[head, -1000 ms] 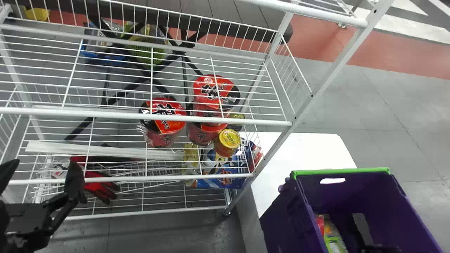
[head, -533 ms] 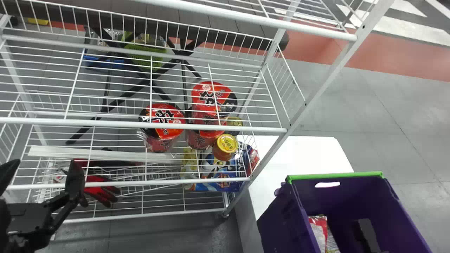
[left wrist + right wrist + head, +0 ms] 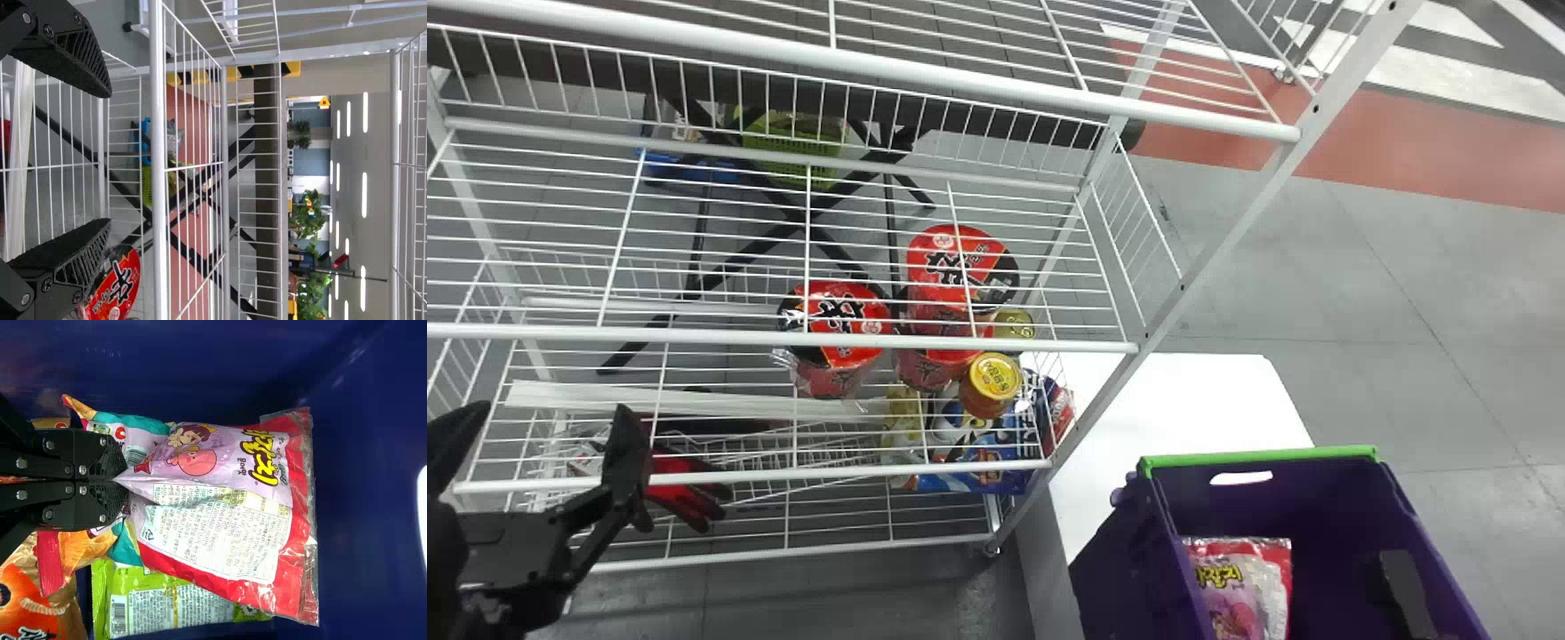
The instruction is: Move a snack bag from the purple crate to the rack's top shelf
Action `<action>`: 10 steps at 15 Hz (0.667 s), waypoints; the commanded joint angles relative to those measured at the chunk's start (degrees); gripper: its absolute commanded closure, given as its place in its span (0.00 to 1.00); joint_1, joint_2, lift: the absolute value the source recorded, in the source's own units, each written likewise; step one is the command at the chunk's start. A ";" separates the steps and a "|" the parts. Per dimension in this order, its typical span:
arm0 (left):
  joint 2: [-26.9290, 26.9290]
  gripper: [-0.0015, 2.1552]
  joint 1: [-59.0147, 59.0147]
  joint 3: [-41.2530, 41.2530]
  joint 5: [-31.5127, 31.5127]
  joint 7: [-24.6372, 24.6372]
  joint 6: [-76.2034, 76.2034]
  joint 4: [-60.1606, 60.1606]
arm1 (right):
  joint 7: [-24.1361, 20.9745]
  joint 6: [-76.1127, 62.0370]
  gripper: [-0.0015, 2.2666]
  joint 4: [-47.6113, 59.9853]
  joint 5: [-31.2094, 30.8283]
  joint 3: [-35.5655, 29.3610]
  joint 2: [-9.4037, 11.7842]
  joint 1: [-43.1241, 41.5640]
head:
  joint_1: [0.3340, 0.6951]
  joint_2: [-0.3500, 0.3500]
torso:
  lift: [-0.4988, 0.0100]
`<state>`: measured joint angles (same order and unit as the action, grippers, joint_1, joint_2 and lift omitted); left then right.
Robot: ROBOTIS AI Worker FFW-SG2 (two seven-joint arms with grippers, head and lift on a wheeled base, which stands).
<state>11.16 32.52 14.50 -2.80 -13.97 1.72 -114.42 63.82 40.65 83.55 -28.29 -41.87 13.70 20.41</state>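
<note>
My right gripper (image 3: pixel 1405 591) is inside the purple crate (image 3: pixel 1280 502) at the lower right of the head view. Beside it a pink and red snack bag (image 3: pixel 1232 596) stands up in the crate. In the right wrist view my right gripper (image 3: pixel 120 480) is shut on this snack bag (image 3: pixel 220 553), pinching it at the middle of one side. My left gripper (image 3: pixel 547 462) is parked at the head view's lower left, before the white wire rack (image 3: pixel 783 335). The left wrist view gives the left gripper (image 3: pixel 107 160) with its fingers wide apart and nothing between them.
Under the held bag lie a green bag (image 3: pixel 180 607) and an orange bag (image 3: pixel 33 607). Red noodle cups (image 3: pixel 960 267), a yellow-lidded jar (image 3: pixel 994 378) and red gloves (image 3: pixel 685 498) are on lower rack levels. The crate stands beside a white surface (image 3: pixel 1174 409), right of the rack post.
The snack bag has come up into sight in the crate with the right gripper. The rack's upper shelf shows more, and the whole scene has shifted in the head view.
</note>
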 commanded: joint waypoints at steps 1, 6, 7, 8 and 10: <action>0.00 0.08 -0.09 0.53 0.34 0.00 0.18 -0.02 | 0.34 -0.26 1.00 1.18 0.17 -0.84 -0.34 0.69 | 1.00 0.00 | 0.31; 0.00 0.08 0.00 0.62 0.86 -0.79 1.23 -0.81 | 2.62 -0.26 1.00 4.43 1.05 -2.34 -1.22 1.39 | 1.00 0.00 | 0.35; 0.00 0.08 0.00 0.53 0.86 -0.79 1.23 -0.90 | 2.89 0.09 1.00 5.13 1.05 -2.51 -1.48 1.39 | 1.00 0.00 | 0.36; 0.00 0.08 0.00 0.53 0.86 -0.79 1.23 -0.98 | 3.15 0.27 1.00 6.19 1.05 -2.69 -1.83 1.74 | 1.00 0.00 | 0.37; 0.00 0.08 0.09 0.44 0.78 -0.79 1.23 -0.98 | 3.85 0.97 1.00 7.95 1.05 -2.95 -2.36 1.92 | 1.00 0.00 | 0.38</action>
<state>11.16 32.52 14.98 -1.93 -14.76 2.98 -115.37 67.42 41.11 90.35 -27.26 -44.63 11.64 22.17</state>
